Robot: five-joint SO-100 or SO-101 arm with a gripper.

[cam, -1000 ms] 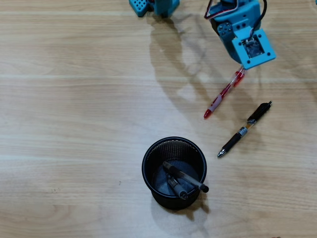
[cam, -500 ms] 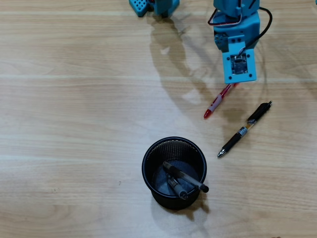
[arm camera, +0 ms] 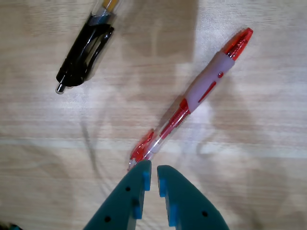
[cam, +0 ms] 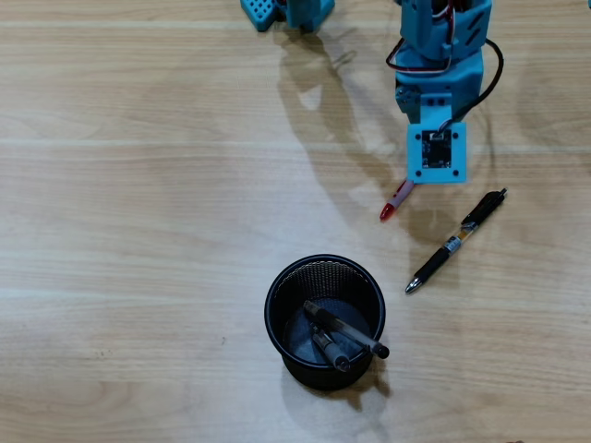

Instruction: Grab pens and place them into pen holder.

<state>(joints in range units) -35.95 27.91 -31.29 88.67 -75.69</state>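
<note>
A red pen (arm camera: 192, 103) lies on the wooden table just ahead of my gripper (arm camera: 153, 168), whose jaws stand nearly together with nothing between them; the left tip overlaps the pen's clear end. In the overhead view only the red pen's tip (cam: 395, 201) shows from under the blue wrist (cam: 438, 152), which hides the gripper. A black pen (cam: 457, 242) lies to the right of it, and its clip end shows in the wrist view (arm camera: 86, 50). The black mesh pen holder (cam: 277, 288) stands in front with two dark pens (cam: 343, 336) inside.
Another blue arm part (cam: 286, 11) sits at the table's top edge. The arm's black cable (cam: 497, 74) loops to the right of the wrist. Bare wooden table (cam: 138, 231) stretches to the left of the holder.
</note>
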